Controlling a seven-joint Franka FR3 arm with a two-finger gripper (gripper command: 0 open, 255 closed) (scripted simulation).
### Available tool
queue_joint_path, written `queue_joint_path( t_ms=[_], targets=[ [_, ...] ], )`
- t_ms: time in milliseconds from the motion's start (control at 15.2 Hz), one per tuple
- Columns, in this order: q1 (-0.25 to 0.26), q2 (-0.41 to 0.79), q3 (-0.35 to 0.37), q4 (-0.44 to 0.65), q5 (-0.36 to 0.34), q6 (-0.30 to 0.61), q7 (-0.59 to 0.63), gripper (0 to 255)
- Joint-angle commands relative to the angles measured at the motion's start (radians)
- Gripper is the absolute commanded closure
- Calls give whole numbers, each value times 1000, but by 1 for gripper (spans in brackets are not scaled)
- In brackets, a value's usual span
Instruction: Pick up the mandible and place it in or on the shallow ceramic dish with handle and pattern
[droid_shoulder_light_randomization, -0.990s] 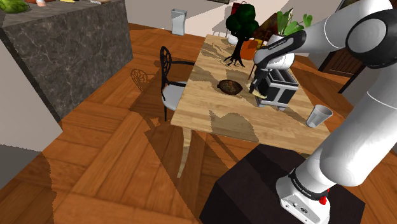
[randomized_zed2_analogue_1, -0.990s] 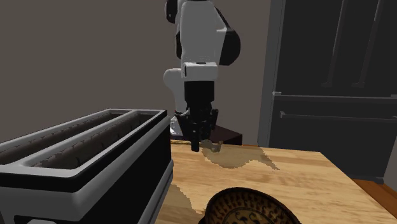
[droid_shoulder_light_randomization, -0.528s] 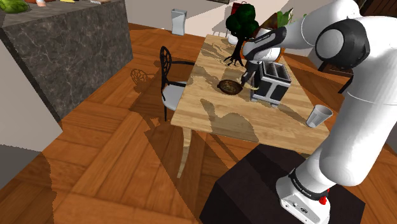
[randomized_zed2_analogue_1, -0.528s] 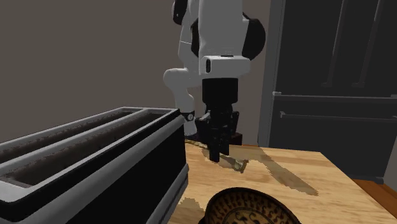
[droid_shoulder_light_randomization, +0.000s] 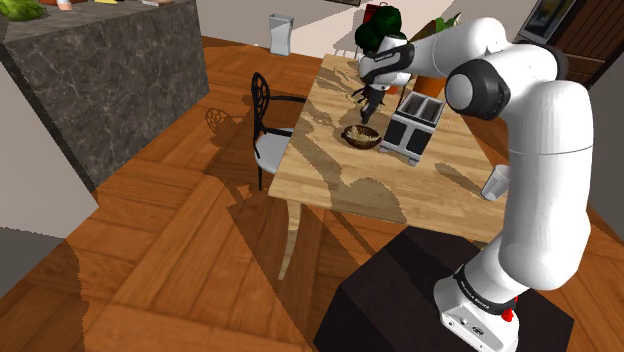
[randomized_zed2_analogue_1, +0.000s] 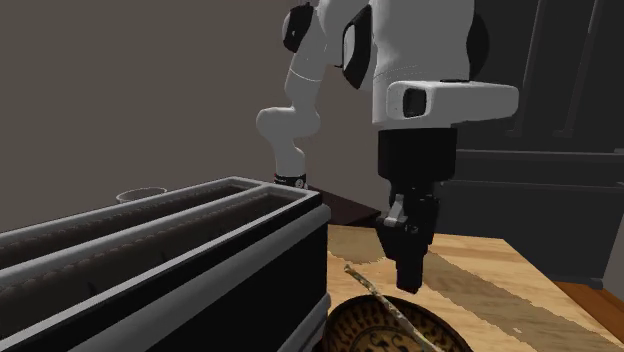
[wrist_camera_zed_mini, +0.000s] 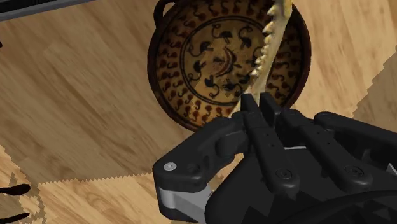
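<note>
While fingers (wrist_camera_zed_mini: 250, 113) clasp it, pale saw-toothed mandible (wrist_camera_zed_mini: 270, 38), slanting above brown patterned dish (wrist_camera_zed_mini: 167, 70)

We find the dish (droid_shoulder_light_randomization: 359, 138) on the desk (droid_shoulder_light_randomization: 330, 175), just beside the toaster (droid_shoulder_light_randomization: 412, 126), on the shoulder view's left of it. The pincer (droid_shoulder_light_randomization: 368, 108) hangs above the dish, and the mandible (wrist_camera_zed_mini: 271, 37) clasped in it reaches across the dish. A chair (droid_shoulder_light_randomization: 265, 125) stands at the desk's left edge.

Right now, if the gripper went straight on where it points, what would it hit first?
Probably the patterned dish, which lies straight ahead of the gripper. The jawbone it clasps sticks out toward the dish, so the bone would likely touch first.
</note>
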Motion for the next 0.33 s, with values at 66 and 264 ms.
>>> queue_joint_path(
  t_ms=[66,264],
  targets=[
    [-8,33,9,20,11,11,-1,255],
    [10,107,-37,126,71,-99,351,0]
  ],
)
